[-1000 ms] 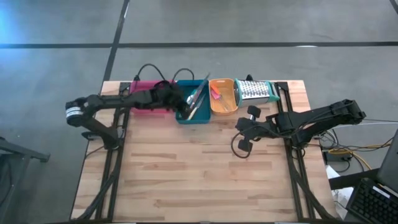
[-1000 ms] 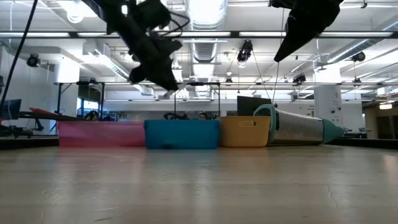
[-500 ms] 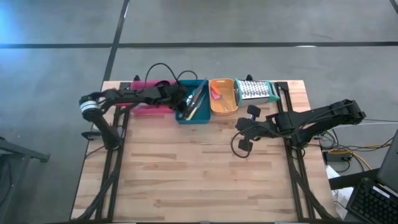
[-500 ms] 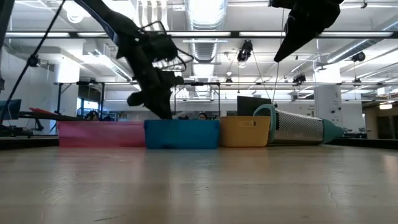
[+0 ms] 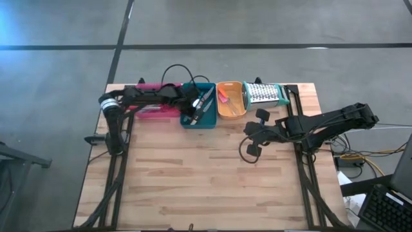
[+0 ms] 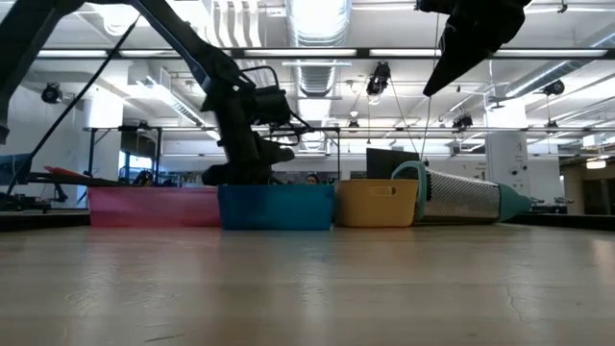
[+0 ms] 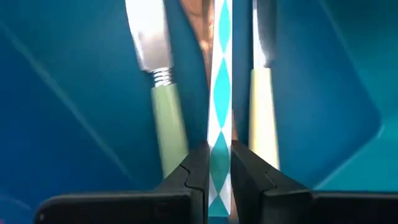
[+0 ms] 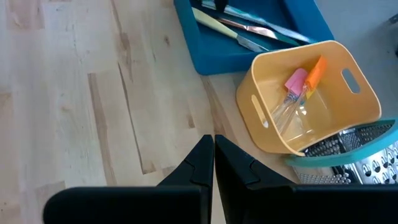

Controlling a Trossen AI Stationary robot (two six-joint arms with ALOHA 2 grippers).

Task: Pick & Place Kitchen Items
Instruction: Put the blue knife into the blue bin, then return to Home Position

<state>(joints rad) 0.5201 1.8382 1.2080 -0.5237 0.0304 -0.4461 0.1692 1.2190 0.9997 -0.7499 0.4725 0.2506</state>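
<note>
Bright even overhead light, glaring ceiling strip lights [image 6: 317, 19], soft blurred close-up, faint shadows

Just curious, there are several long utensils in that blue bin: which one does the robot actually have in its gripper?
The one with the teal-and-white diamond-patterned handle, pinched in the left gripper. The pale green-handled knife and cream-handled knife lie loose on either side.

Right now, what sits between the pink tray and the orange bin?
The teal tray, holding knives and a diamond-patterned handle. The left gripper is shut on that handle inside it. The row shows in the high view; the grip, in the left wrist view.
</note>
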